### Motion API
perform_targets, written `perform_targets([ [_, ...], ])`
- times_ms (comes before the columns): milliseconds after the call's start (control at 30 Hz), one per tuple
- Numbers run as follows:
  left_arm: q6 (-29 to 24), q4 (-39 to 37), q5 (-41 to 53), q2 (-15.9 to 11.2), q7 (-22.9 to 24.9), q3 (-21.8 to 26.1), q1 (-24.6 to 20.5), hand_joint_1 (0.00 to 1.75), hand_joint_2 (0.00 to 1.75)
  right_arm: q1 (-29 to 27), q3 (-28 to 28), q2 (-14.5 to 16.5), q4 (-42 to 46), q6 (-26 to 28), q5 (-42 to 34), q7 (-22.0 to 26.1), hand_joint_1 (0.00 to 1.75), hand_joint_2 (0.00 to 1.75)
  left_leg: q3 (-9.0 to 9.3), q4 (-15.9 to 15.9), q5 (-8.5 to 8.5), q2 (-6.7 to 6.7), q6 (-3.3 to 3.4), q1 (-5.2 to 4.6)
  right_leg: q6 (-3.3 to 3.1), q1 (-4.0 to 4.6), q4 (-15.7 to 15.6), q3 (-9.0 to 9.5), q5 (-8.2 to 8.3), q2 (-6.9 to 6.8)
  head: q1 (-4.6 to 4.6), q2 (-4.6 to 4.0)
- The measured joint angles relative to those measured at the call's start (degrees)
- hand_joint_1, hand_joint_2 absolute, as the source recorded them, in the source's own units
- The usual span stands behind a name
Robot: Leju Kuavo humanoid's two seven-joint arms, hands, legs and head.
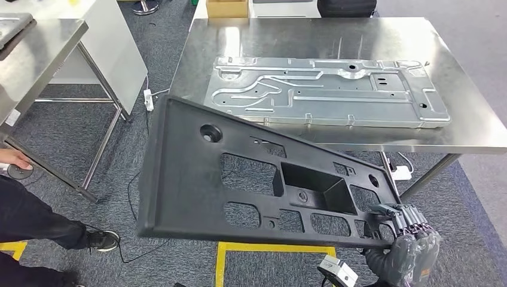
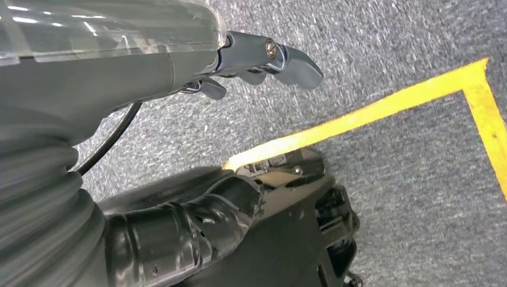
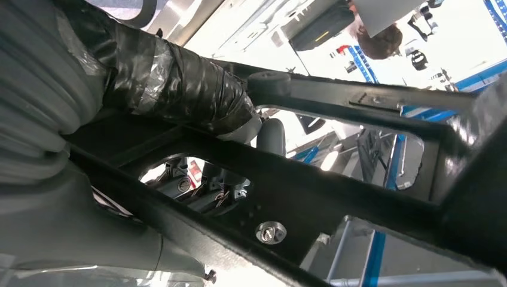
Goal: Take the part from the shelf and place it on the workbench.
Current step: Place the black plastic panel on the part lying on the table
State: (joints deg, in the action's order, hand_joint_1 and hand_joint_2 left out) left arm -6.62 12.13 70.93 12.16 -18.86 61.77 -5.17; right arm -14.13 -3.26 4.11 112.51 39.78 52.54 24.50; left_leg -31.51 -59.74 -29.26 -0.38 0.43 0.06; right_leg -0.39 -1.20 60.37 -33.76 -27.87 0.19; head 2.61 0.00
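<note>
The right hand (image 1: pixel 409 236) is holding the big black part (image 1: pixel 239 179) by its near right corner, with its fingers (image 1: pixel 406 216) clamped over the edge. The part is hanging in the air, tilted, in front of the table (image 1: pixel 472 101) and not touching it. Its long side is running from high on the left down toward the right, much more steeply than the table's front edge. A grey metal plate (image 1: pixel 329 89) is lying on the table just past it. The left hand (image 2: pixel 263 60) is hanging over the floor, holding nothing, fingers partly curled.
</note>
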Motion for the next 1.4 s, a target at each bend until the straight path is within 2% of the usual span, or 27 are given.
perform_targets([
  [67, -0.01, 0.00, 0.00, -0.01, 0.02, -0.01, 0.01, 0.00, 1.75, 0.03, 0.00, 0.01, 0.00, 0.00, 0.00, 0.01, 1.75, 1.75, -2.36, -5.08, -2.69, 0.05, -0.50, 0.17, -0.53, -0.06, -0.20, 0.31, -0.05, -0.15, -0.07, 0.00],
  [133, -0.01, 0.00, 0.00, -0.01, 0.02, -0.01, 0.08, 0.00, 1.75, 0.03, 0.00, 0.02, -0.04, 0.00, 0.00, 0.02, 1.75, 1.75, -5.98, -11.88, -5.13, 0.06, -0.74, 0.29, -0.85, 0.09, -0.20, 0.45, -0.20, -0.25, -0.11, 0.00],
  [167, -0.02, 0.00, 0.00, -0.01, 0.02, -0.01, 0.14, 0.00, 1.75, 0.03, 0.00, 0.02, -0.08, 0.00, 0.00, 0.02, 1.75, 1.75, -7.12, -13.66, -5.18, 0.07, -0.74, 0.31, -0.95, 0.18, -0.20, 0.57, -0.29, -0.25, -0.11, 0.00],
  [200, -0.02, 0.00, 0.00, -0.01, 0.02, 0.00, 0.19, 0.00, 1.75, 0.03, 0.00, 0.02, -0.13, 0.00, 0.00, 0.03, 1.75, 1.75, -7.40, -13.57, -4.26, 0.06, -0.63, 0.31, -1.01, 0.27, -0.20, 0.72, -0.39, -0.21, -0.11, 0.00],
  [267, -0.03, 0.00, 0.00, -0.01, 0.02, 0.01, 0.22, 0.00, 1.75, 0.02, 0.00, 0.02, -0.20, 0.00, 0.00, 0.03, 1.75, 1.75, -5.31, -7.99, -0.31, 0.06, 0.02, 0.18, -0.98, 0.46, -0.21, 1.18, -0.64, -0.11, -0.11, 0.00],
  [333, -0.04, 0.00, -0.01, -0.05, 0.02, 0.01, 0.14, 0.00, 1.75, 0.02, 0.00, 0.02, -0.20, 0.00, 0.00, 0.03, 1.75, 1.75, -2.51, -1.65, 2.22, 0.07, 0.87, -0.18, -0.71, 0.63, -0.25, 1.47, -0.87, -0.06, -0.09, 0.00],
  [367, -0.05, 0.00, -0.01, -0.07, 0.02, 0.00, 0.09, 0.00, 1.75, 0.01, 0.00, 0.02, -0.20, 0.00, 0.00, 0.03, 1.75, 1.75, -1.81, -0.01, 2.54, 0.07, 1.16, -0.39, -0.46, 0.62, -0.29, 1.49, -0.92, -0.08, -0.06, 0.00],
  [433, -0.05, 0.00, -0.01, -0.10, 0.02, -0.01, 0.05, 0.00, 1.75, 0.01, 0.00, 0.02, -0.20, 0.00, 0.00, 0.03, 1.75, 1.75, -1.49, 0.89, 2.47, 0.05, 1.45, -0.60, 0.20, 0.54, -0.53, 1.54, -0.88, -0.10, -0.08, 0.00],
  [500, -0.05, 0.00, -0.01, -0.09, 0.02, 0.01, 0.16, 0.00, 1.75, 0.02, 0.00, 0.01, -0.19, 0.00, 0.01, 0.03, 1.75, 1.75, -0.96, 1.83, 2.91, 0.12, 1.87, -0.26, 0.83, 0.53, -0.09, 1.53, -1.33, -0.15, -0.07, 0.00],
  [567, -0.04, 0.00, -0.01, -0.08, 0.02, 0.02, 0.17, 0.00, 1.75, 0.04, 0.00, -0.01, -0.19, 0.00, 0.01, 0.03, 1.75, 1.75, -0.42, 2.67, 3.26, 0.24, 2.34, 0.05, 1.23, 0.53, 3.84, -0.26, -3.65, -0.16, -0.02, 0.00],
  [633, -0.03, 0.00, 0.00, -0.07, 0.04, 0.02, 0.11, 0.00, 1.75, 0.02, 0.00, -0.01, -0.26, 0.00, 0.00, 0.02, 1.75, 1.75, -0.34, 2.72, 3.15, 0.26, 2.60, -0.04, 1.55, 0.40, 10.67, -3.91, -6.66, -0.15, 0.00, 0.00],
  [667, -0.01, 0.00, -0.01, -0.07, 0.07, 0.02, 0.11, 0.00, 1.75, 0.00, 0.00, -0.01, -0.33, 0.00, 0.00, 0.01, 1.75, 1.75, -0.32, 2.66, 3.04, 0.26, 2.63, -0.06, 1.72, 0.32, 13.29, -5.46, -7.32, -0.16, 0.00, 0.00],
  [700, 0.02, 0.00, -0.01, -0.07, 0.11, 0.02, 0.13, 0.00, 1.75, -0.01, 0.01, -0.01, -0.40, 0.00, 0.00, -0.03, 1.75, 1.75, -0.28, 2.57, 2.91, 0.25, 2.62, -0.05, 1.86, 0.23, 14.28, -6.28, -7.00, -0.17, 0.00, 0.00],
  [733, 0.05, 0.00, -0.01, -0.07, 0.15, 0.02, 0.16, 0.00, 1.75, 0.00, 0.01, -0.02, -0.45, 0.00, 0.00, -0.10, 1.75, 1.75, -0.19, 2.43, 2.72, 0.22, 2.53, -0.02, 1.96, 0.12, 13.15, -6.00, -5.58, -0.17, 0.01, 0.00],
  [800, 0.11, 0.00, 0.00, -0.05, 0.19, 0.02, 0.21, 0.00, 1.75, 0.08, 0.02, -0.03, -0.50, 0.01, -0.02, -0.26, 1.75, 1.75, 0.01, 1.89, 2.14, 0.14, 2.16, 0.05, 2.02, -0.11, 6.39, -2.99, -1.62, -0.19, 0.01, 0.00],
  [833, 0.13, 0.00, 0.01, -0.05, 0.19, 0.02, 0.19, 0.00, 1.75, 0.14, 0.02, -0.03, -0.53, 0.01, -0.03, -0.31, 1.75, 1.75, -0.01, 1.45, 1.77, 0.07, 1.84, -0.03, 1.88, -0.10, 3.12, -1.53, -0.32, -0.17, 0.00, 0.00],
  [867, 0.13, 0.00, 0.02, -0.05, 0.19, 0.02, 0.16, 0.00, 1.75, 0.19, 0.02, -0.03, -0.56, 0.01, -0.05, -0.34, 1.75, 1.75, -0.07, 1.15, 1.49, 0.03, 1.53, -0.13, 1.65, -0.07, 1.11, -0.65, 0.20, -0.13, -0.02, 0.00],
  [967, 0.13, 0.00, 0.03, -0.06, 0.19, 0.02, 0.11, 0.00, 1.75, 0.26, 0.02, -0.07, -0.63, 0.00, -0.08, -0.47, 1.75, 1.75, -0.10, 1.00, 1.04, 0.00, 0.65, -0.29, 0.63, 0.08, 0.27, -0.30, -0.02, 0.06, -0.06, 0.00],
  [1033, 0.13, 0.00, 0.05, -0.07, 0.17, 0.01, 0.08, 0.00, 1.75, 0.35, 0.02, -0.07, -0.62, 0.00, -0.08, -0.52, 1.75, 1.75, -0.49, -0.46, -0.09, 0.04, 0.00, -0.14, -0.05, -0.04, -0.03, 0.14, -0.07, 0.02, -0.08, 0.00],
  [1100, 0.14, 0.00, 0.12, -0.07, 0.16, 0.00, 0.07, 0.00, 1.75, 0.47, 0.02, -0.08, -0.63, 0.00, -0.07, -0.62, 1.75, 1.75, -3.09, -6.13, -3.03, 0.07, -0.53, 0.09, -0.55, -0.10, -0.21, 0.53, -0.19, -0.12, -0.10, 0.00],
  [1167, 0.15, 0.00, 0.21, -0.07, 0.18, -0.01, 0.14, 0.00, 1.75, 0.57, 0.02, -0.09, -0.67, 0.00, -0.05, -0.72, 1.75, 1.75, -7.17, -13.53, -5.65, 0.08, -0.79, 0.21, -0.80, 0.02, -0.20, 0.70, -0.40, -0.19, -0.10, 0.00],
  [1200, 0.16, 0.00, 0.24, -0.07, 0.19, -0.01, 0.20, 0.00, 1.75, 0.61, 0.02, -0.10, -0.71, 0.00, -0.05, -0.74, 1.75, 1.75, -8.42, -15.31, -5.56, 0.08, -0.79, 0.23, -0.85, 0.07, -0.20, 0.83, -0.54, -0.17, -0.10, 0.00],
  [1233, 0.17, 0.00, 0.27, -0.08, 0.19, -0.01, 0.25, 0.00, 1.75, 0.64, 0.02, -0.12, -0.74, 0.00, -0.04, -0.76, 1.75, 1.75, -8.66, -14.94, -4.34, 0.08, -0.68, 0.23, -0.85, 0.10, -0.19, 1.03, -0.69, -0.12, -0.10, 0.00],
  [1300, 0.19, 0.00, 0.35, -0.09, 0.19, -0.01, 0.29, 0.00, 1.75, 0.73, 0.02, -0.18, -0.78, 0.00, -0.04, -0.86, 1.75, 1.75, -6.09, -8.09, 0.37, 0.07, -0.11, 0.16, -0.72, 0.16, -0.22, 1.69, -1.10, -0.03, -0.10, 0.00],
  [1333, 0.20, 0.00, 0.39, -0.10, 0.19, -0.01, 0.26, 0.00, 1.75, 0.83, 0.02, -0.22, -0.78, 0.00, -0.04, -0.94, 1.75, 1.75, -4.47, -4.30, 2.02, 0.07, 0.26, 0.03, -0.56, 0.27, -0.22, 1.96, -1.33, -0.01, -0.09, 0.00],
  [1367, 0.21, 0.00, 0.42, -0.11, 0.19, -0.01, 0.20, 0.00, 1.75, 0.98, 0.02, -0.27, -0.78, 0.00, -0.04, -1.03, 1.75, 1.75, -3.18, -1.43, 2.95, 0.07, 0.58, -0.13, -0.33, 0.33, -0.24, 2.12, -1.51, 0.02, -0.09, 0.00],
  [1400, 0.22, 0.00, 0.42, -0.13, 0.19, -0.01, 0.13, 0.00, 1.75, 1.12, 0.02, -0.32, -0.78, 0.00, -0.04, -1.13, 1.75, 1.75, -2.54, -0.01, 3.04, 0.07, 0.81, -0.29, -0.05, 0.35, -0.30, 2.17, -1.63, 0.03, -0.08, 0.00],
])
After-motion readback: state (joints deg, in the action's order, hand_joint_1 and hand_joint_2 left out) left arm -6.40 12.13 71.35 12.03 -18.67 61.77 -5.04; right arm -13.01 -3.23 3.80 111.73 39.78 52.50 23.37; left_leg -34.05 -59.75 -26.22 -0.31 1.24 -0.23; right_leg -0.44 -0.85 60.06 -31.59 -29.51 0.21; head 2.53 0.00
